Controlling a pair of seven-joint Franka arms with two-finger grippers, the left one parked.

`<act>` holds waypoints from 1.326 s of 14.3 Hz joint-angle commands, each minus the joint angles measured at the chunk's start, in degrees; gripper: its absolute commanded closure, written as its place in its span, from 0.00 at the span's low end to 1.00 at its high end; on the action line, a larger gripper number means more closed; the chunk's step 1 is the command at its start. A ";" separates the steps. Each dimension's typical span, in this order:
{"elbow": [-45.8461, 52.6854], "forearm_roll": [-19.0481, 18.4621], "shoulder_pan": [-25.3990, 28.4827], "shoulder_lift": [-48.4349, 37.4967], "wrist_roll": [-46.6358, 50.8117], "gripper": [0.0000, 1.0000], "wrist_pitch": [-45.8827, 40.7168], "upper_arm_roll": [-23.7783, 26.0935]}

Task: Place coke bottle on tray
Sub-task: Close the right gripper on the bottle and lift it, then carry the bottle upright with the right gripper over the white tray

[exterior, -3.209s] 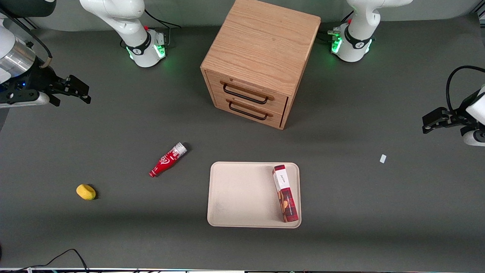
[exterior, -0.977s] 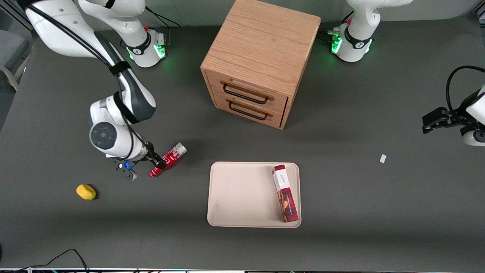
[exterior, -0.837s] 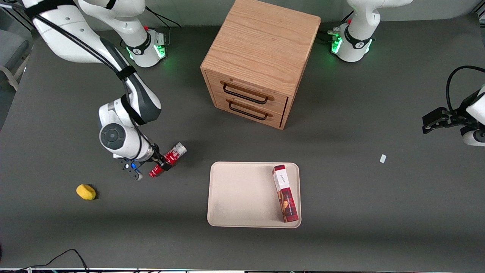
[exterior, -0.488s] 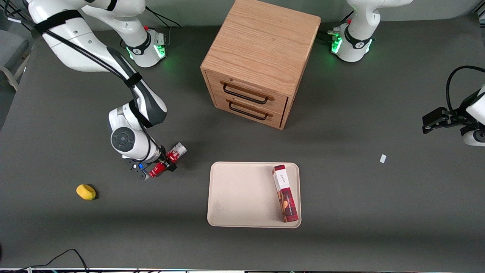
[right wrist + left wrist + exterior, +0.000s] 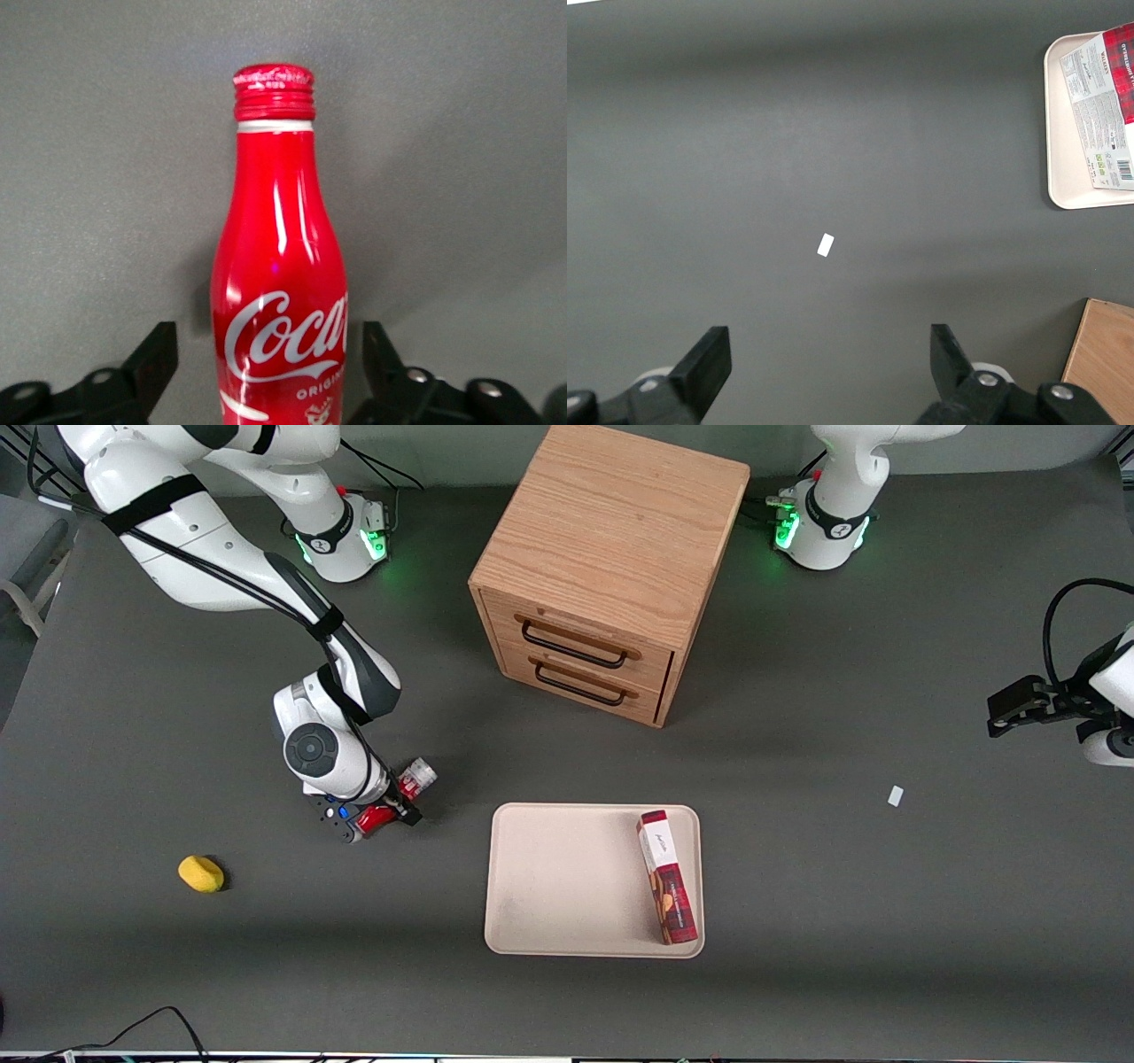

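Red coke bottle (image 5: pixel 279 292) flat on table | gripper (image 5: pixel 266 372) astride it, jaws open, no grip yet

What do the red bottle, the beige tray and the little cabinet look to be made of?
The coke bottle, lying between the gripper's open fingers, looks like painted metal: glossy red with sharp streak highlights, though glossy plastic is possible. The tray looks matte, perhaps plastic or molded fiber: dull, no glare. The cabinet shows wood grain, with dark, likely metal handles.

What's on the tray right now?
Only the biscuit box, lying along the tray's edge toward the parked arm. The coke bottle lies on the table, with the gripper around it.
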 commanded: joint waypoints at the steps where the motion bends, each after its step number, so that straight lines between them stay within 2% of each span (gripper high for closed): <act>1: -0.60 -2.18 0.53 -0.37 2.30 0.58 1.08 -0.25; 2: -0.60 -2.27 0.45 -0.46 2.30 0.65 1.16 -0.25; 5: -0.42 -2.36 0.36 -1.25 1.43 0.74 0.90 -0.25; 8: 0.63 -2.62 -0.61 -3.79 -4.00 0.75 -0.85 -0.34; 12: 10.97 -0.70 -1.92 -5.91 -12.27 0.75 -18.04 1.32; 15: 21.16 2.47 -1.93 -6.70 -18.86 0.75 -26.75 2.65; 17: 28.46 2.65 -0.79 -6.26 -23.16 0.75 -31.77 3.00; 19: 34.27 2.56 0.35 -5.65 -27.12 0.75 -33.11 4.40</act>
